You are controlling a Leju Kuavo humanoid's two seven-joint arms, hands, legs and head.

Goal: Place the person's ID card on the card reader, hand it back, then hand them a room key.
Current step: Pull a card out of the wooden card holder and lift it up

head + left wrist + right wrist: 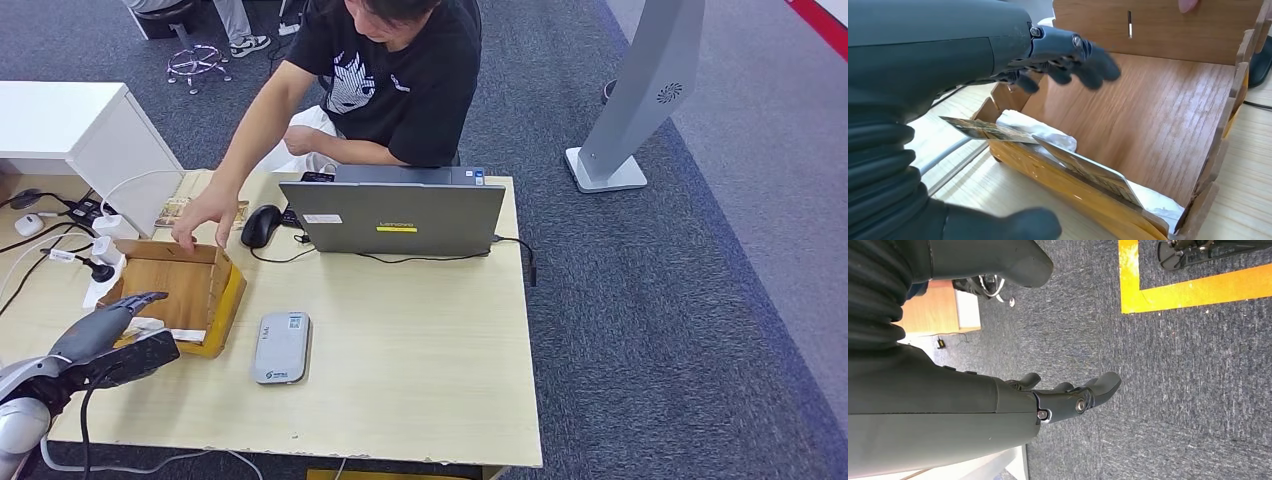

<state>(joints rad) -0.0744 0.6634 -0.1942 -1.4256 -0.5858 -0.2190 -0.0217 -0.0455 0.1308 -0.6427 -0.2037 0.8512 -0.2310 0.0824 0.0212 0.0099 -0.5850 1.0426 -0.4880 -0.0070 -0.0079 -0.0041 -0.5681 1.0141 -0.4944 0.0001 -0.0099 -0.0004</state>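
1. Farthest left on the table (420, 400), white plugs and cables (95, 265) lie beside a wooden box (185, 290) with a yellow front edge.
2. Low at that side, the robot's left hand (120, 335) reaches over the near end of the wooden box, fingers (1083, 62) stretched forward and apart, thumb below; nothing sits between them.
3. Close under those fingers, in the left wrist view, two patterned cards (1048, 152) lean at the box's near edge, resting on crumpled white paper (1033, 130). Which of them is the room key or the ID card cannot be told.
4. Next, the person's hand (205, 215) rests its fingertips on the far wall of the box; the person (390, 70), in a black T-shirt, leans over the far side of the table.
5. Just right of the box, apart from it, the grey card reader (282, 347) lies flat on the tabletop with no card on it.
6. Behind it stand a black mouse (260, 225) and a grey laptop (395, 215), lid toward the robot.
7. Right of the table, a grey kiosk stand (640, 90) rises from the blue carpet (700, 300).
8. Lastly, the right hand (1068, 397) hangs over the carpet, fingers loosely extended and apart, holding nothing.
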